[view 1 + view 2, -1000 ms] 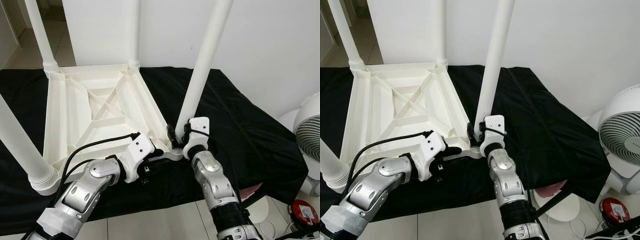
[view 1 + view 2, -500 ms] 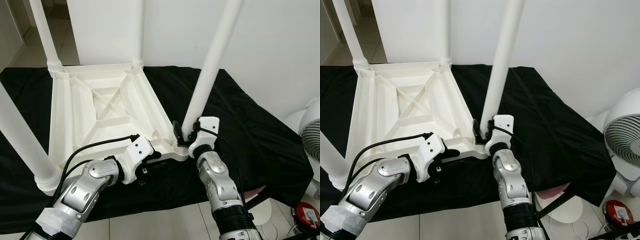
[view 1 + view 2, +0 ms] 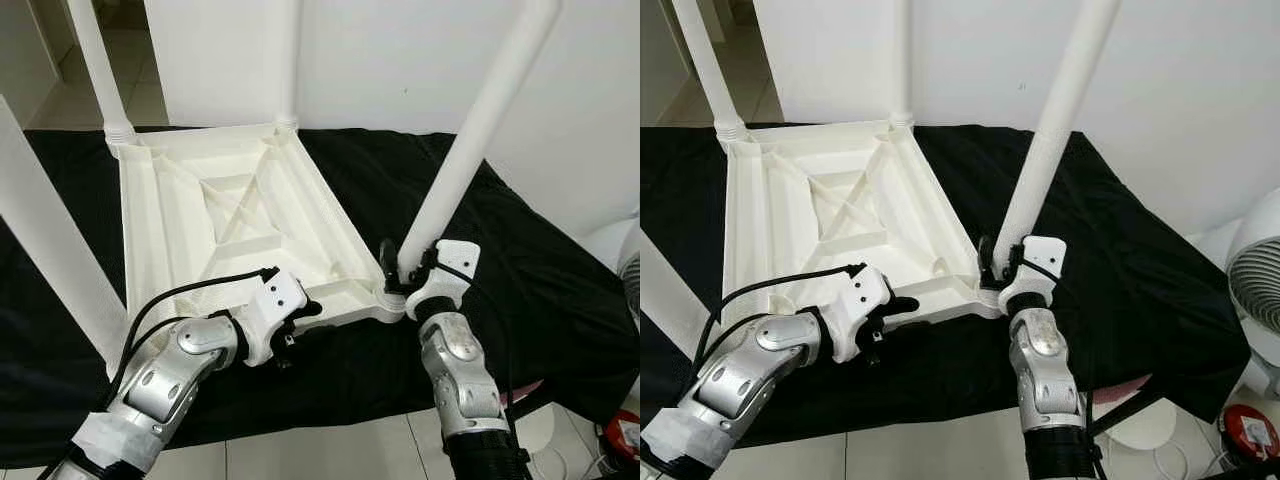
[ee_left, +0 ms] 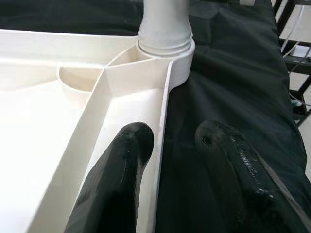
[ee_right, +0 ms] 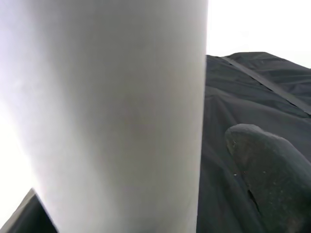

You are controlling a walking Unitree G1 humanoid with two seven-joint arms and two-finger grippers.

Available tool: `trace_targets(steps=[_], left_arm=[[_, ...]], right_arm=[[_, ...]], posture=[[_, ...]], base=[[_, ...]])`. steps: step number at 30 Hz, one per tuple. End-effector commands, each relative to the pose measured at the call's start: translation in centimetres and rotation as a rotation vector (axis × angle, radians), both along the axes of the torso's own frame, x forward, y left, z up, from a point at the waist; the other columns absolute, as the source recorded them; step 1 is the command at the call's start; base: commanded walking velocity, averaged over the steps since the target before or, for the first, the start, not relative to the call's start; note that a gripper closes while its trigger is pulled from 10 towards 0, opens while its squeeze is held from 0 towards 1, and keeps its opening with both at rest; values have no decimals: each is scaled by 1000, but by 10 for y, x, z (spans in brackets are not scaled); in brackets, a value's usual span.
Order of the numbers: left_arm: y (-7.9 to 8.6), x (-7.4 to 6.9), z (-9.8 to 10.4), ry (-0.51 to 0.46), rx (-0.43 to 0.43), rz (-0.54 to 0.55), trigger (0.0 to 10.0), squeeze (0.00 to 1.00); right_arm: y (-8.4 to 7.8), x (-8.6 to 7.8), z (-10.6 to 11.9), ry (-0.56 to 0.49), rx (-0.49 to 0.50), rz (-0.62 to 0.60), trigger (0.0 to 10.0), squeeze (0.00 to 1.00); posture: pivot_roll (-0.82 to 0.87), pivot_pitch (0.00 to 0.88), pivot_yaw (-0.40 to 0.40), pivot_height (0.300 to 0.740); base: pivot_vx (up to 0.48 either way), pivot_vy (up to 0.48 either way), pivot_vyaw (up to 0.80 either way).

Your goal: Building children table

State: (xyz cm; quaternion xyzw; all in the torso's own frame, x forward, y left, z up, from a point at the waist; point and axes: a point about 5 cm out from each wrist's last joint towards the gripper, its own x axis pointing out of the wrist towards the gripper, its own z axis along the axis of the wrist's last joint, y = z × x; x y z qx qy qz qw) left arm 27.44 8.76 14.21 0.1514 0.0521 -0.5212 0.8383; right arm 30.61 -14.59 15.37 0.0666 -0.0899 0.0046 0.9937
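A white plastic children's table (image 3: 230, 215) lies upside down on a black cloth (image 3: 540, 290), its legs pointing up. My right gripper (image 3: 403, 282) is open around the base of the near-right leg (image 3: 480, 130), which leans to the right. That leg (image 5: 112, 111) looms close in the right wrist view, with one black finger (image 5: 267, 160) beside it. My left gripper (image 3: 300, 320) is open at the table's near rim. In the left wrist view one finger (image 4: 131, 145) sits inside the rim and the other just outside it, apart from the wall.
Other legs stand at the far left (image 3: 95, 60), far right (image 3: 288, 60) and near left (image 3: 50, 240). A white fan (image 3: 1260, 280) and a red object (image 3: 1250, 430) on the tiled floor are at the right. A white wall is behind.
The whole view has shifted. The near-right corner, its leg and my right gripper now sit farther right, and the leg leans more. My left gripper stays at the near rim.
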Motion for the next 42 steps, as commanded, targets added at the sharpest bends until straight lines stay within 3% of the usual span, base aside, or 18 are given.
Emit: trace_targets(steps=[1, 4, 11, 13, 27, 42], left_arm=[[-2, -1, -2, 14, 17, -52, 10000, 0], [-3, -2, -2, 17, 24, -85, 10000, 0], [-6, -1, 0, 5, 36, -115, 10000, 0], [-13, -1, 3, -4, 31, -174, 10000, 0], [-27, 4, 8, -52, 84, -320, 10000, 0], [-48, 11, 12, -94, 127, -489, 10000, 0]], right_arm=[[-22, -5, -4, 11, 16, -96, 10000, 0], [-36, -11, -5, 1, 22, -170, 10000, 0], [-44, -17, -6, 4, 37, -214, 10000, 0], [-51, -23, -8, 11, 37, -256, 10000, 0], [-63, -40, -11, 13, 26, -372, 10000, 0], [-77, -62, -13, 9, 31, -501, 10000, 0]], posture=[[12, 59, -52, 740], [-1, 67, -33, 740], [-2, 72, -29, 740], [-6, 78, -26, 740], [-48, 75, 5, 740], [-145, 51, 91, 740]], base=[[0, 0, 0], [0, 0, 0], [0, 0, 0], [0, 0, 0], [0, 0, 0], [0, 0, 0]])
